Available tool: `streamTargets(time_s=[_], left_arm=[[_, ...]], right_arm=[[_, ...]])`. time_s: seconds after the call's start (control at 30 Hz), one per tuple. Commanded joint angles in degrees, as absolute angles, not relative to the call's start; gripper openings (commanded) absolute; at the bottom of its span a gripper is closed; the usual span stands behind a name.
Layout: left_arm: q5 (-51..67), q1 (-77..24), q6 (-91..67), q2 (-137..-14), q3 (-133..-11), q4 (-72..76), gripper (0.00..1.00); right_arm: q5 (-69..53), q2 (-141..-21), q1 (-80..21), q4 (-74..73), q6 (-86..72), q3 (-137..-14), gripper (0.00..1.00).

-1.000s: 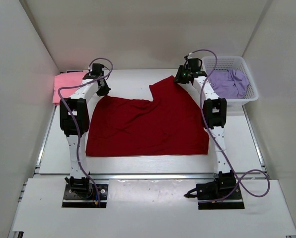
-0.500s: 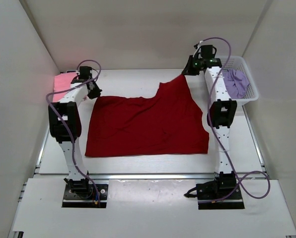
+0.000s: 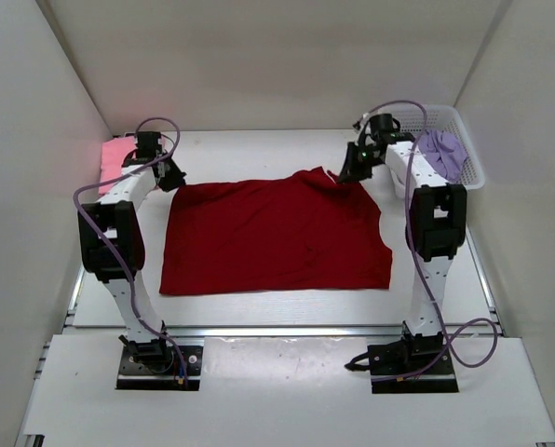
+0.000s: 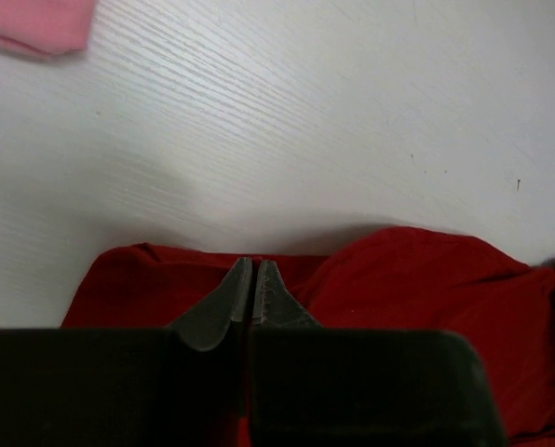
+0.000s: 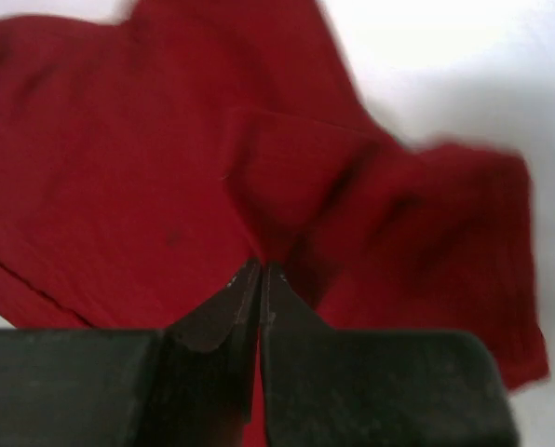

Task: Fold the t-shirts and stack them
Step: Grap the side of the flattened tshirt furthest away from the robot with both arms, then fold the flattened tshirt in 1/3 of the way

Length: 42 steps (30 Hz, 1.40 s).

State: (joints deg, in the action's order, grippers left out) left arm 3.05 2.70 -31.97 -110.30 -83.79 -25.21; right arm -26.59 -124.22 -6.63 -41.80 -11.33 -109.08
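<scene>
White table (image 3: 259, 149) in a plain white-walled booth, seen from above. Dark red shirt (image 3: 277, 237) lies spread mid-table, its far edge rumpled. Left gripper (image 3: 169, 175), jaws pressed together, pinches the shirt's far-left corner. Right gripper (image 3: 345, 173), jaws equally tight, pinches a puckered fold near the far-right shoulder. Pink shirt (image 3: 117, 152) looks folded at the far-left edge, well apart. Lavender shirt (image 3: 442, 151) is bunched in the white basket (image 3: 426, 110), far right.

I judge the red one is being folded. Risks as I see them:
- Right pinch sits inboard of the true corner, so the fold may bunch instead of lying flat.
- Thin cloth could slip from either pinch.
- Uneven pull btwn arms would skew the shirt.
- Right arm is near the basket & could nudge it.
</scene>
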Motion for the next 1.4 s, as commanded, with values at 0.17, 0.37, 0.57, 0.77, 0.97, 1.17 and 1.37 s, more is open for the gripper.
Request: streamTargets(time_s=[0.17,0.37,0.57,0.77,0.97,1.17,1.37], left_arm=[[7.4,4.0,-33.3,-101.7,-78.3,-24.0,0.0],[9.6,6.1,-34.3,-95.8,-69.5,-21.3,0.0],[5.2,5.9,-32.2,-89.6,-66.1,-23.1,0.0],[7.7,7.8,-33.3,-83.2,-58.9,-21.3,0.0],[8.2,9.4,-32.9,-80.8,-52.4,-20.7,0.0],[9.5,10.0,-33.7,-78.3,-47.5,-20.7,0.0],[10.4,11.1,-36.2,-78.0,-42.9,-19.1,0.05]], right_arm=[[-25.0,-104.5,-2.1,-24.5,-15.7,-87.2,0.0],[-25.7,-86.9,-0.1,-12.0,-22.7,-64.9,0.0],[-22.1,-75.3,0.3,-10.6,-24.3,-55.8,0.0],[-23.0,-68.1,1.2,-9.2,-26.2,-45.9,0.0],[-21.4,-62.1,0.4,-9.3,-27.0,-37.9,0.0],[-20.4,-55.3,-1.2,-9.8,-28.4,-30.4,0.0],[-17.7,-51.9,-2.0,-10.4,-30.8,-23.5,0.0]])
